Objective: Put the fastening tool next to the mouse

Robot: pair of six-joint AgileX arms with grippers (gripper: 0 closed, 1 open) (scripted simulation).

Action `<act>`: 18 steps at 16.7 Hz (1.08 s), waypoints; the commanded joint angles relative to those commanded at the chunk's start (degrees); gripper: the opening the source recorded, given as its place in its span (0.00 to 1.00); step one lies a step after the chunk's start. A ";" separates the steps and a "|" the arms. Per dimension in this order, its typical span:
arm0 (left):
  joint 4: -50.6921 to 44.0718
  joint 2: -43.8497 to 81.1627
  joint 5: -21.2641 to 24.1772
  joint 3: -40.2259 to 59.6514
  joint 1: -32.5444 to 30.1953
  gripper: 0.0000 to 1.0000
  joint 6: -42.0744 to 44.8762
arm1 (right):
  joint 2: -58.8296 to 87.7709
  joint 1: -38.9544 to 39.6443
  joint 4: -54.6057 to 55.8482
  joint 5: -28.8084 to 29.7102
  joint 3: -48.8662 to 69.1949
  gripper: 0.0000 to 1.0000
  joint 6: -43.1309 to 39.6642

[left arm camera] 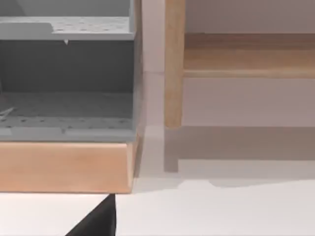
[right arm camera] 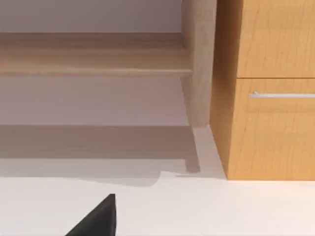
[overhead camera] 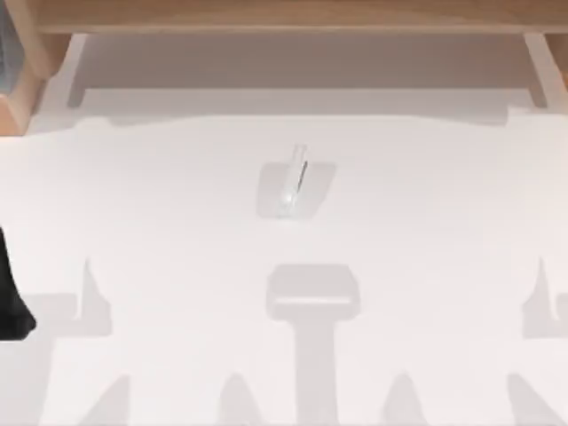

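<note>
The fastening tool (overhead camera: 295, 177) is a slender whitish object with a thin dark line along it, lying near the middle of the white table (overhead camera: 160, 204), slightly towards the back. The mouse is out of view. My left arm (overhead camera: 11, 297) shows as a dark shape at the table's left edge, far from the tool. A black corner of my left gripper (left arm camera: 96, 222) shows in the left wrist view, above bare table. The right wrist view shows a matching black corner of my right gripper (right arm camera: 96, 221), also over bare table. Neither gripper is near the tool.
A wooden shelf (overhead camera: 284, 16) runs along the back of the table on wooden posts (left arm camera: 173, 64). A grey perforated rack on a wooden base (left arm camera: 64, 164) stands at the back left. A wooden drawer cabinet (right arm camera: 275, 123) with a metal handle stands at the back right.
</note>
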 joint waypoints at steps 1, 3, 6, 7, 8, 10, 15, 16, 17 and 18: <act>0.00 0.00 0.00 0.00 0.00 1.00 0.00 | 0.00 0.00 0.00 0.00 0.00 1.00 0.00; 0.00 0.00 0.00 0.00 0.00 1.00 0.00 | 0.49 0.16 -0.25 0.07 0.49 1.00 0.17; 0.00 0.00 0.00 0.00 0.00 1.00 0.00 | 5.30 1.68 -2.68 0.79 5.06 1.00 1.84; 0.00 0.00 0.00 0.00 0.00 1.00 0.00 | 8.07 2.49 -4.09 1.22 7.54 1.00 2.76; 0.00 0.00 0.00 0.00 0.00 1.00 0.00 | 11.29 3.41 -5.74 1.73 10.36 1.00 3.82; 0.00 0.00 0.00 0.00 0.00 1.00 0.00 | 19.20 5.59 -9.84 2.98 17.01 1.00 6.34; 0.00 0.00 0.00 0.00 0.00 1.00 0.00 | 45.90 12.36 -24.14 6.86 37.65 1.00 14.13; 0.00 0.00 0.00 0.00 0.00 1.00 0.00 | 52.12 13.86 -27.52 7.68 42.31 1.00 15.85; 0.00 0.00 0.00 0.00 0.00 1.00 0.00 | 58.52 15.39 -31.01 8.48 47.13 1.00 17.60; 0.00 0.00 0.00 0.00 0.00 1.00 0.00 | 65.10 16.94 -34.60 9.27 52.15 1.00 19.39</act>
